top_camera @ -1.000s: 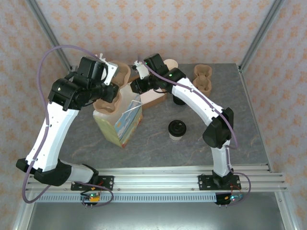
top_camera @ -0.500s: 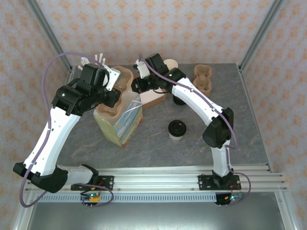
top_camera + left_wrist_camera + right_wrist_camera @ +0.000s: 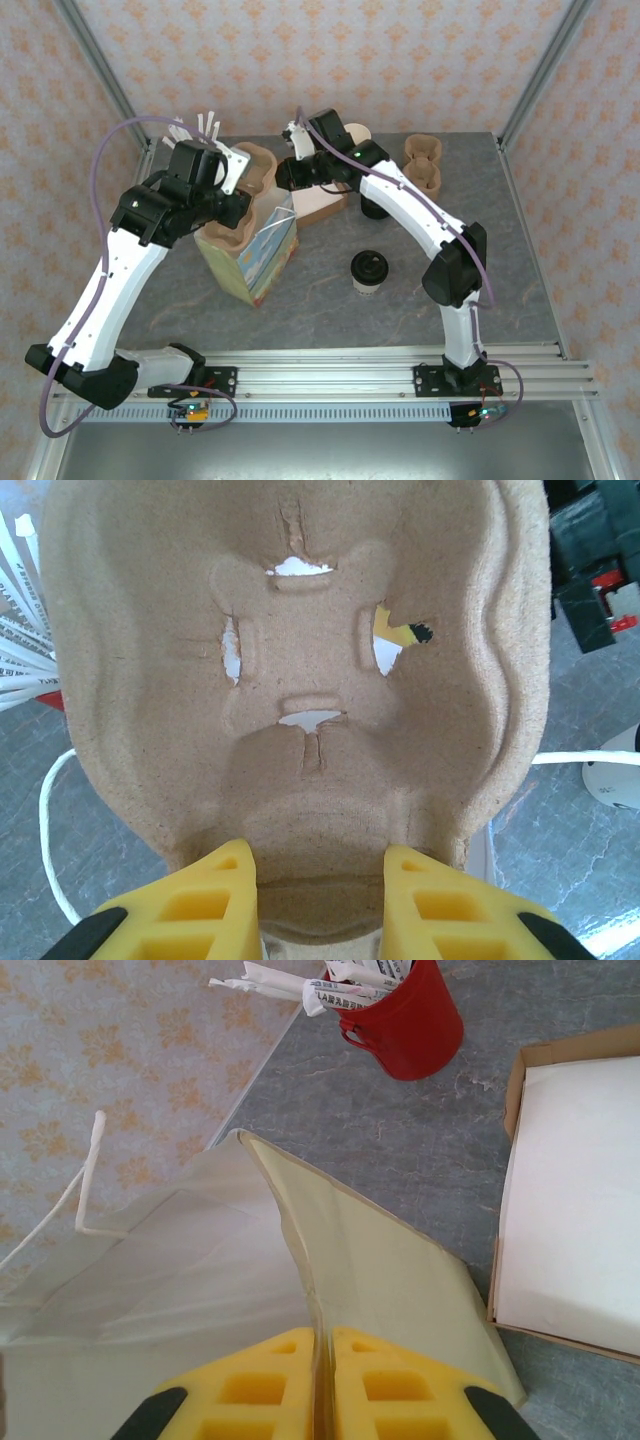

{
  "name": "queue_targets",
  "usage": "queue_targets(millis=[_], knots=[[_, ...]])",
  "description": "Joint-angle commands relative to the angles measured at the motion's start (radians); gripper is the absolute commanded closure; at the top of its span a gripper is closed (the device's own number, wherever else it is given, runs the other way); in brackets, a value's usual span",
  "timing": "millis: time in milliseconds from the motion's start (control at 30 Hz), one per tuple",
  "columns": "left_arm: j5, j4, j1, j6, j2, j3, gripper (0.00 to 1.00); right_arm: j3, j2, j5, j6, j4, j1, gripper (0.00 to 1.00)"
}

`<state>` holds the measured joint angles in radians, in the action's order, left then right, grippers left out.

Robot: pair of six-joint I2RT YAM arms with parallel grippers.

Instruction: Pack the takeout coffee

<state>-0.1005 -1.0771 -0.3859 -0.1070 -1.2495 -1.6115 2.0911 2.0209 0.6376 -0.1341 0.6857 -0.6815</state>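
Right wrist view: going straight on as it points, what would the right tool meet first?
The right tool is shut on the paper bag, so its wall comes first; past it probably the table, depth unclear.

Takeout coffee (image 3: 369,272) is showing a black lid over a cream cup. Table (image 3: 330,310) is running grey, marbled. Back wall (image 3: 400,60) is carrying peach paper with orange floral repeats. Paper bag (image 3: 262,255) is looking pale yellow-green, with a colourful print on its side. Pulp tray (image 3: 330,730) is reading plain tan. Red cup (image 3: 415,1025) is carrying white straws (image 3: 290,982). Left hand (image 3: 318,865) and right hand (image 3: 322,1345) are showing yellow fingers.
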Motion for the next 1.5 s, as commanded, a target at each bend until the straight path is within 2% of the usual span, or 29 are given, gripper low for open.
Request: queue_targets(millis=[0,533,967,1467], knots=[[-0.016,0.043,0.011,-0.029,0.028,0.022,0.73,0.000,0.002,0.038,-0.025,-0.046,0.010,0.88],[-0.116,0.086,0.056,-0.046,0.019,0.019,0.74,-0.016,-0.005,0.051,-0.010,-0.045,0.011,0.88],[-0.111,0.099,0.088,-0.088,0.055,0.124,0.75,-0.020,-0.007,0.043,-0.018,-0.050,0.013,0.88],[-0.121,0.026,0.088,-0.036,0.054,0.137,0.75,-0.022,-0.009,-0.009,-0.089,-0.088,0.013,0.89]])
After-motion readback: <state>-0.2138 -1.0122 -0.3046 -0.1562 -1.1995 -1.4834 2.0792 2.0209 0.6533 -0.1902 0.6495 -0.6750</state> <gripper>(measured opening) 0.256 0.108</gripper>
